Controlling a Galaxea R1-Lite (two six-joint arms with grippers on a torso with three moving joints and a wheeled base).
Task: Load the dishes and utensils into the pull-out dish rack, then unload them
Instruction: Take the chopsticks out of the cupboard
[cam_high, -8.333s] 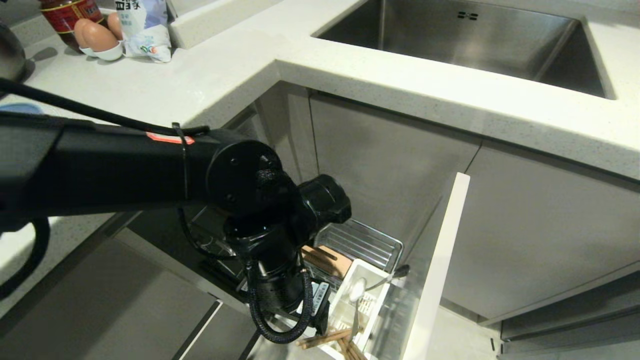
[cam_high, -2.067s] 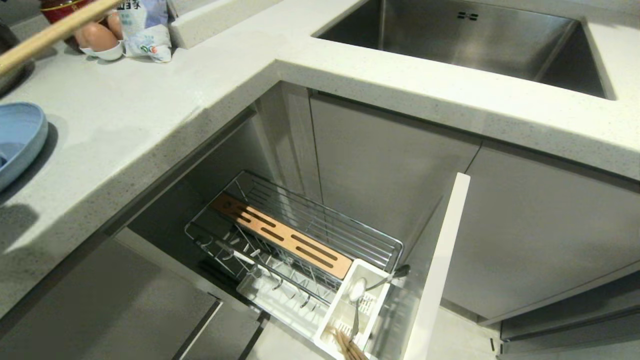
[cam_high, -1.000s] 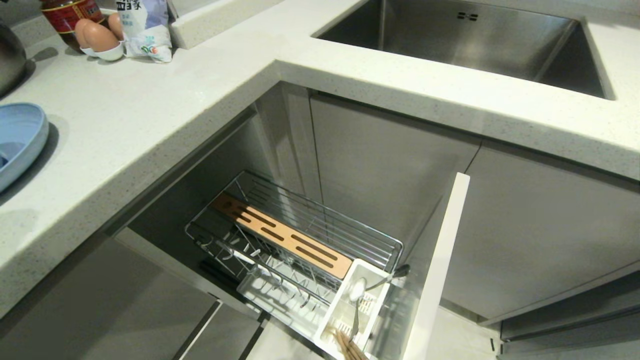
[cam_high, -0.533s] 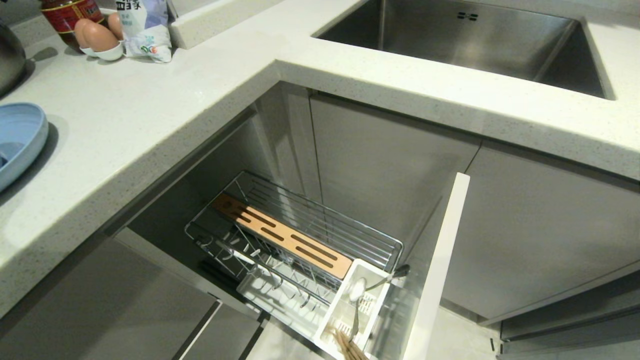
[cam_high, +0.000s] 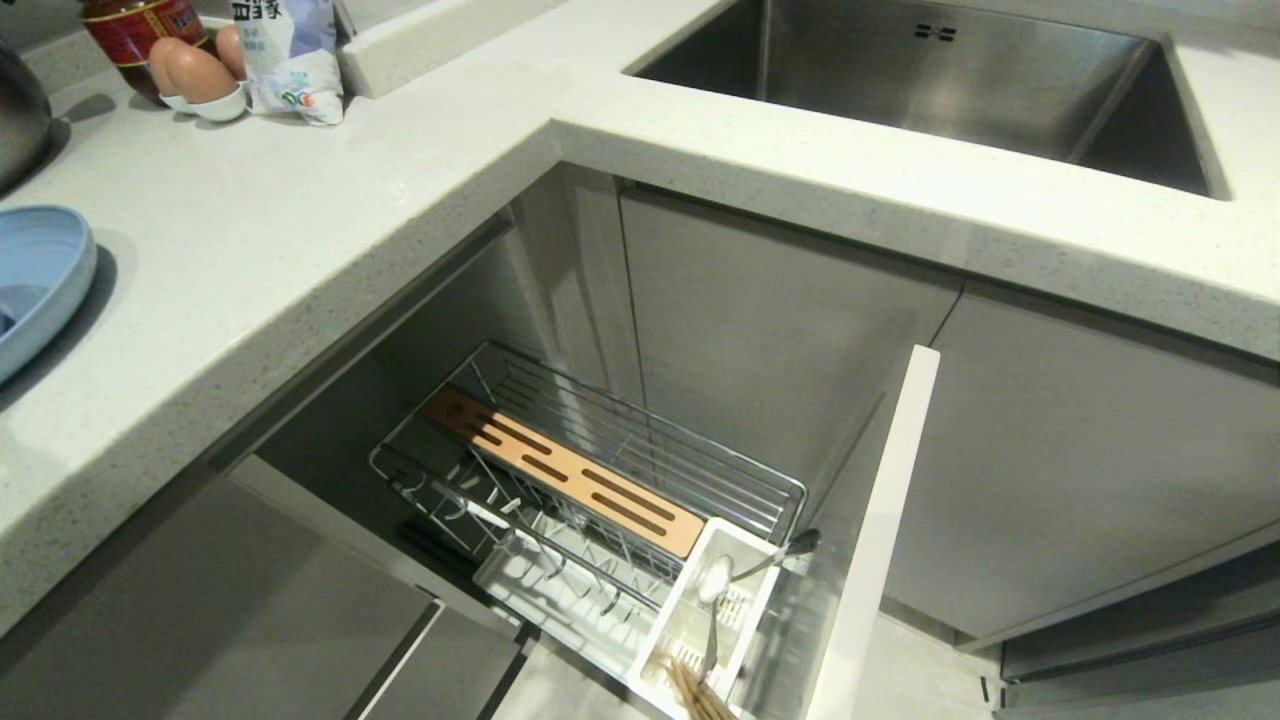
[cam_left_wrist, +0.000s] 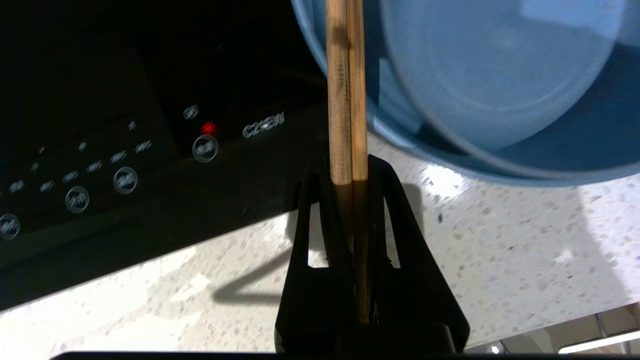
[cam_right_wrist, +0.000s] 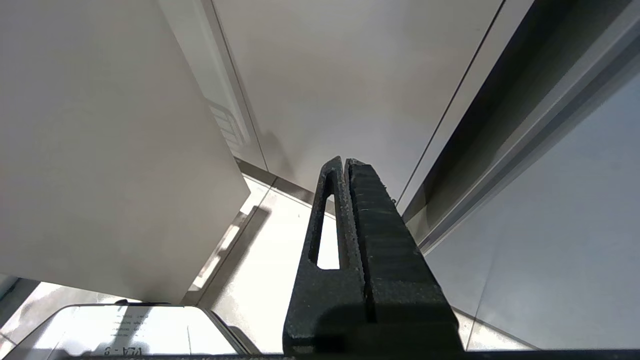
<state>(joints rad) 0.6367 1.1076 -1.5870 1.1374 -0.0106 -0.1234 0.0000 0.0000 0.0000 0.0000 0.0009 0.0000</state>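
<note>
Left wrist view: the left pincer (cam_left_wrist: 352, 172) is clamped tight on 2 chopsticks (cam_left_wrist: 346, 90), held over the speckled counter (cam_left_wrist: 500, 250) with their far ends crossing the blue plate (cam_left_wrist: 500, 165) and bowl (cam_left_wrist: 490, 70). Beside them lies a black cooktop (cam_left_wrist: 100, 150). On the head view, the pulled-out rack (cam_high: 600, 480) holds a spoon (cam_high: 715, 585) in its caddy (cam_high: 700, 620). The right pincer (cam_right_wrist: 346, 165) is closed, empty, by cabinet fronts.

The pull-out dish rack (cam_high: 600, 480) sits below the desk (cam_high: 300, 220), spoon (cam_high: 715, 580) in its caddy (cam_high: 700, 620), plate (cam_high: 35, 275) on the desk's left
</note>
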